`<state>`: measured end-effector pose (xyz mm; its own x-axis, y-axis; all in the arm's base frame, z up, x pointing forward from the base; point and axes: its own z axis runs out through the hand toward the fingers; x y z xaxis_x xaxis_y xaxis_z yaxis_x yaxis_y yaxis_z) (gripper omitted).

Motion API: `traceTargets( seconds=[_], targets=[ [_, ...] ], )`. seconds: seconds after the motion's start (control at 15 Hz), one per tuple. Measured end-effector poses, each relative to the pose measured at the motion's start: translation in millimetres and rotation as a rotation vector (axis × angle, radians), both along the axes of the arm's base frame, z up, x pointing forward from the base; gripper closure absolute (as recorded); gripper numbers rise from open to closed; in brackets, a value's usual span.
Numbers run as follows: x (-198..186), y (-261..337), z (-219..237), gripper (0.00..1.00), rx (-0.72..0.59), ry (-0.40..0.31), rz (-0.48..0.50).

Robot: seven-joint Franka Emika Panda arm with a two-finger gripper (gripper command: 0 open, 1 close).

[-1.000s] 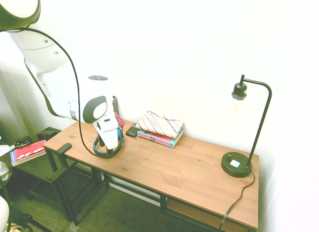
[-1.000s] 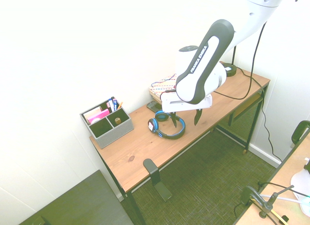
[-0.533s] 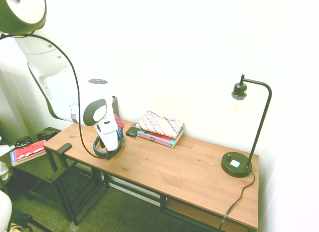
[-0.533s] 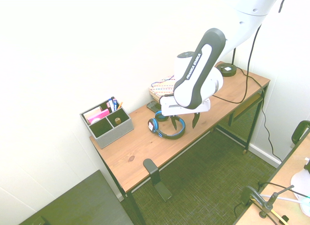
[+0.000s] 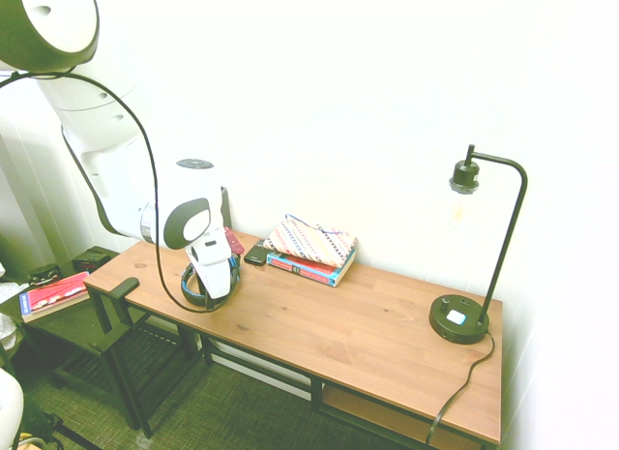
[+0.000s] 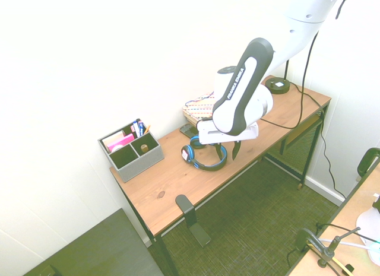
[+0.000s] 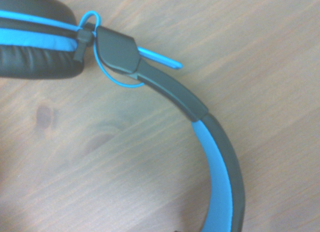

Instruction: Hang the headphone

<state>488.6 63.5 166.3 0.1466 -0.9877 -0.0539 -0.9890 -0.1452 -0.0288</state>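
Observation:
The headphone (image 6: 203, 163) lies flat on the wooden desk (image 6: 172, 187), with blue ear cups and a dark headband trimmed in blue. My gripper (image 6: 227, 152) hangs open right above its headband, one finger inside the loop and one outside toward the desk's front edge. In the first exterior view the headphone (image 5: 198, 295) shows only partly under the gripper (image 5: 215, 278). The wrist view shows the headband (image 7: 220, 177) and one ear cup (image 7: 35, 42) close up on the wood. A black hook (image 6: 186, 207) is clamped to the desk's front edge near its end.
A grey organizer (image 6: 132, 149) with pens stands by the wall. A stack of books (image 5: 310, 246) and a small dark device (image 5: 255, 255) lie behind the headphone. A black lamp (image 5: 462, 316) stands at the desk's far end. The hook (image 5: 123, 287) juts from the corner.
The gripper has come down lower over the headphone. The headphone has not moved.

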Motion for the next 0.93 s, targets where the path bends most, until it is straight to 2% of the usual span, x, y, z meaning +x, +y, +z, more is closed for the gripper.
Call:
traceTargets(
  seconds=[0.67, 0.8, 0.93],
  targets=[
    [-0.3, -0.7, 0.0, 1.00, -0.001, 0.000, 0.009],
    [2.0, 0.2, 17.2, 1.00, -0.001, -0.012, 0.021],
    [0.6, 0.1, 50.4, 1.00, -0.035, -0.021, 0.089]
  ],
)
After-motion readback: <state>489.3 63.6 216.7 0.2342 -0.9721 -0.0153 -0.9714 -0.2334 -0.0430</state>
